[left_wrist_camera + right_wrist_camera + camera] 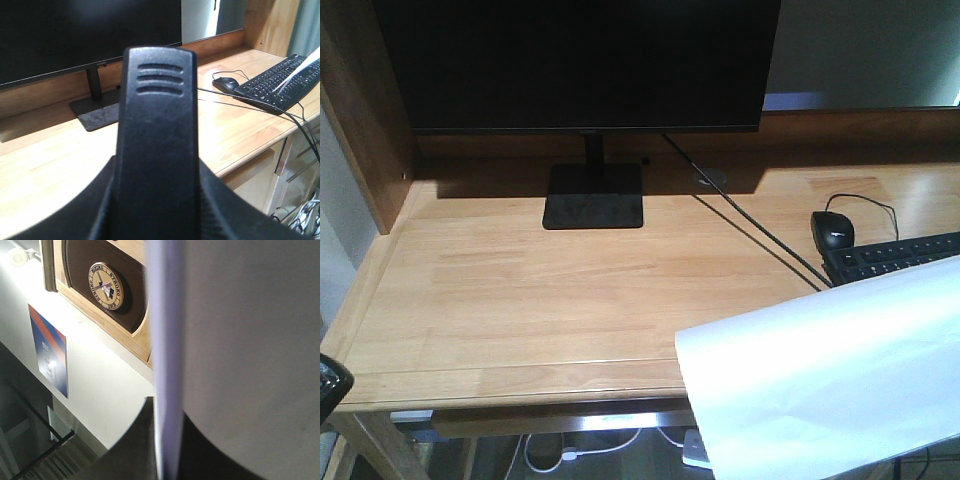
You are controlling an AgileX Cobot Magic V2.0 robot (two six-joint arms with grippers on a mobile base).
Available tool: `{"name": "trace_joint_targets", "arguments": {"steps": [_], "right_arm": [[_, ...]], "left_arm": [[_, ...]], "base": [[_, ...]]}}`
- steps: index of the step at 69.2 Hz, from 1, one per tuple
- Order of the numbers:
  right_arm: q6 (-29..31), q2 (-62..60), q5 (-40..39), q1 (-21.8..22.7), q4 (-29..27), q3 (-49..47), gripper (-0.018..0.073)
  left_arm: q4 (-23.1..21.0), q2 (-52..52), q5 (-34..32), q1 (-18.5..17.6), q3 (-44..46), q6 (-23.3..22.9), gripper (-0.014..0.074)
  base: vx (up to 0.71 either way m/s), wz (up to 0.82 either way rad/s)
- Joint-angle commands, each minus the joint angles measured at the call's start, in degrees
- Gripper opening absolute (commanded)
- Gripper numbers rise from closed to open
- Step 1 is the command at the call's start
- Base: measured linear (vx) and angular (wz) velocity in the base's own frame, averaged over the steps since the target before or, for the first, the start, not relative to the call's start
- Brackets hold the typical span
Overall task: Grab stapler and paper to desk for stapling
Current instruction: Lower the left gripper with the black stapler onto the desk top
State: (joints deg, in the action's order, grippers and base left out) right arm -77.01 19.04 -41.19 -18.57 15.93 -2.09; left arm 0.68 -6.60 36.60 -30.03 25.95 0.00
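Holding both items clear of desk (pixel 520 290), neither set down yet. Right gripper (pixel 167 450) pinched flat on paper (pixel 820 380): sheet runs edge-on between fingers and fans beyond them over desk's near corner, so stack stays together. Left gripper (pixel 332 385) apparently clamped round stapler (pixel 157 140), black ribbed body jutting past fingers, desk ahead and below.

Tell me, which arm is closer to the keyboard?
Right. The right fingers clamp the paper, which hangs over the keyboard. The left fingers, gripping the stapler, sit off the front left corner of the desk, far across from it.
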Motion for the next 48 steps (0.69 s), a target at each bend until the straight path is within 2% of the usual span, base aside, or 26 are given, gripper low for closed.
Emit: {"name": "trace_joint_targets", "arguments": {"steps": [1,8,9,11,18,48], "right_arm": [[0.7,0.5,-3.6,0.2,0.0,-1.4,-0.0002],[0.7,0.5,-3.6,0.2,0.0,-1.4,-0.0002],[0.7,0.5,-3.6,0.2,0.0,-1.4,-0.0002],[0.7,0.5,-3.6,0.2,0.0,-1.4,-0.0002],[0.7,0.5,-3.6,0.2,0.0,-1.4,-0.0002],[0.7,0.5,-3.6,0.2,0.0,-1.4,-0.0002]], "left_arm": [[-0.3,-0.6,-7.1,-0.3,1.7,0.0,-0.0006],[-0.3,-0.6,-7.1,-0.3,1.7,0.0,-0.0006],[1.8,-11.3,-11.0,-0.3,5.6,0.0,-0.0006],[2.8,-14.7,-10.5,-0.3,6.9,0.0,-0.0006],[4.9,-24.0,-10.4,-0.3,10.7,0.0,-0.0006],[4.7,-58.4,-12.2,-0.1,28.4,0.0,-0.0006]], "base": [[0.0,0.0],[0.0,0.0],[0.0,0.0],[0.0,0.0],[0.0,0.0],[0.0,0.0]]}}
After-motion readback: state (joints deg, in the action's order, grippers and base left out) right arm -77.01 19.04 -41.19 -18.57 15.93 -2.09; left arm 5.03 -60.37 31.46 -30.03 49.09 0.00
